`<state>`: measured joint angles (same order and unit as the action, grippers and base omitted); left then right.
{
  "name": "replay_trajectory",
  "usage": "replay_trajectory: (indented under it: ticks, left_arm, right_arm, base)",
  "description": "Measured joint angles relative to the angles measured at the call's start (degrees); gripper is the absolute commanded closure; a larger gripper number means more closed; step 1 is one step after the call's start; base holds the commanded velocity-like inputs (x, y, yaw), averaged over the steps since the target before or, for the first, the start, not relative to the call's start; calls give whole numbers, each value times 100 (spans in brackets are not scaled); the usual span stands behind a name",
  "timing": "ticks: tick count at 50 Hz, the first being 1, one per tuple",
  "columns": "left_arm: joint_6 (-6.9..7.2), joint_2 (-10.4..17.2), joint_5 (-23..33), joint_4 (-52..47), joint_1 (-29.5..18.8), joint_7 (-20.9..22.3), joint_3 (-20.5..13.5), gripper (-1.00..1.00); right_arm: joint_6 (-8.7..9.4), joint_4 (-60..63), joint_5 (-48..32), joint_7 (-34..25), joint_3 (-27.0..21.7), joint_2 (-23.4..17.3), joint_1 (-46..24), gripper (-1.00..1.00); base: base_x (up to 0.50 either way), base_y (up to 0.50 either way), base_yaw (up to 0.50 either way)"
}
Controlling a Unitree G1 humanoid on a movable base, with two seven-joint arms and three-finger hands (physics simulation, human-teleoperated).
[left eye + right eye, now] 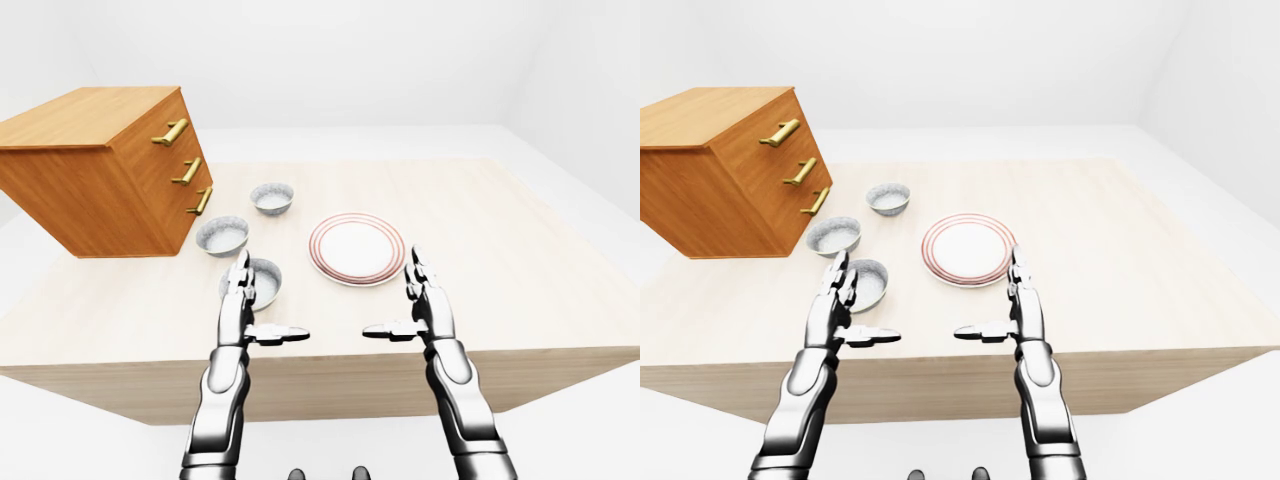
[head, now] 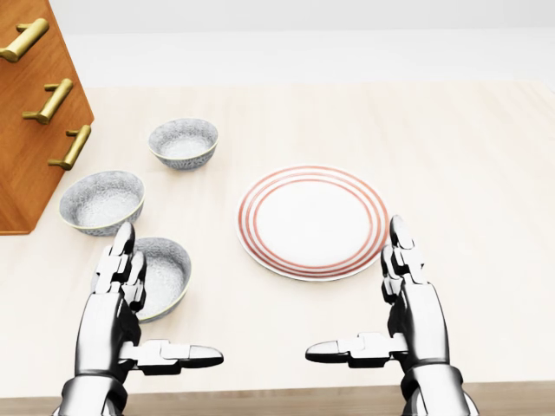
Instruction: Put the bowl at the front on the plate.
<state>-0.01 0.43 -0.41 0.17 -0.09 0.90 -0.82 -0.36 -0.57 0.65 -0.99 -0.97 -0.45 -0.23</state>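
speckled grey round bowl (image 2: 169, 276) lies just beyond the chrome left hand (image 2: 111, 319); red-ringed white plate (image 2: 312, 221) sits above-left of the right hand (image 2: 418, 316). both hands spread open, empty, over the pale wooden table (image 2: 477, 165).

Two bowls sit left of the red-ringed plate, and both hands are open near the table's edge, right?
Not quite: there are three bowls, not two. The head view shows a far bowl, a middle bowl and a near bowl, all left of the red-ringed plate. The left hand and right hand are indeed open near the edge of the table.
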Motion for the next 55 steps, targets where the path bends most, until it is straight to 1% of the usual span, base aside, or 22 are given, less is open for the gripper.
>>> replay_trajectory:
  ticks: [5, 8, 13, 19, 26, 29, 33, 40, 50, 55]
  left_arm:
    - [7, 20, -19, -153, 94, 69, -36, -100]
    - [-34, 19, -34, -369, 234, 107, -49, -100]
    - [-26, -7, -68, -855, 573, 112, -95, -100]
    - [-60, -65, -112, -1414, 997, 26, -255, -100]
    - [-48, -180, -197, -1840, 1275, -266, -620, -100]
    - [-14, -223, -271, -1987, 1367, -369, -800, -100]
    - [-5, -291, -332, -2129, 1483, -479, -1031, -100]
    - [-56, -451, -342, -2255, 1632, -792, -1429, -100]
    - [-233, -666, -498, -2254, 1792, -1268, -2003, -100]
    - [-266, -780, -567, -2268, 1880, -1473, -2342, -100]
  right_arm:
    - [-13, -14, 48, -58, -60, -28, -7, -100]
    - [-21, -20, 66, -77, -83, -38, -9, -100]
    - [-32, -30, 83, -99, -108, -51, -15, -100]
    - [-35, -21, 78, -109, -119, -60, -12, -100]
    - [-23, 5, 10, -85, -110, -64, -4, -100]
    - [-19, 19, -20, -75, -104, -62, 4, -100]
    - [-5, 34, -47, -68, -97, -59, 12, -100]
    - [10, 50, -76, -58, -90, -56, 20, -100]
    - [46, 34, -127, -22, -80, -54, 9, -100]
    - [59, 12, -155, -5, -78, -55, -5, -100]
  base:
    - [0, 0, 0]
    - [0, 0, 0]
    - [0, 0, 0]
    - [0, 0, 0]
    - [0, 0, 0]
    - [0, 0, 0]
    - [0, 0, 0]
    - [0, 0, 0]
    - [0, 0, 0]
    - [0, 0, 0]
